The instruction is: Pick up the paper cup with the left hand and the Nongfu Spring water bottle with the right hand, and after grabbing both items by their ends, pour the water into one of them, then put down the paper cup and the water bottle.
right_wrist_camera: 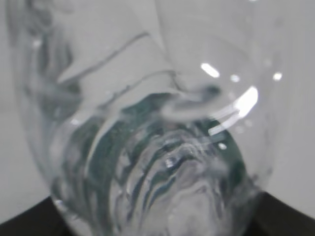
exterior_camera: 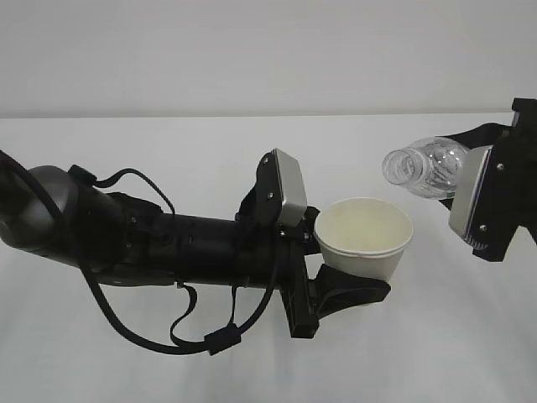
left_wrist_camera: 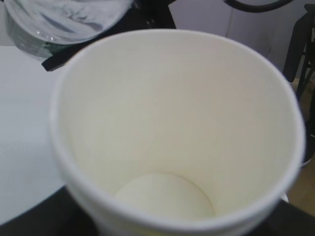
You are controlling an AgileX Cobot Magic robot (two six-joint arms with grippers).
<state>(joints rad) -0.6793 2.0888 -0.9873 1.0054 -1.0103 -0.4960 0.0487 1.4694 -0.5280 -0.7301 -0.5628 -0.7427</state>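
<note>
While the left pincer (exterior_camera: 357, 273) grips the paper cup (exterior_camera: 367, 237) at frame centre, the right pincer (exterior_camera: 491, 189) holds the tilted Nongfu Spring water bottle (exterior_camera: 428, 166) upper right, mouth near the rim.

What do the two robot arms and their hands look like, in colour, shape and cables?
Both arms are black. The left arm is thick and rounded, with loose black cables looping under it and a silver-grey plate near its black hand. The right arm carries a similar silver-grey plate.
</note>
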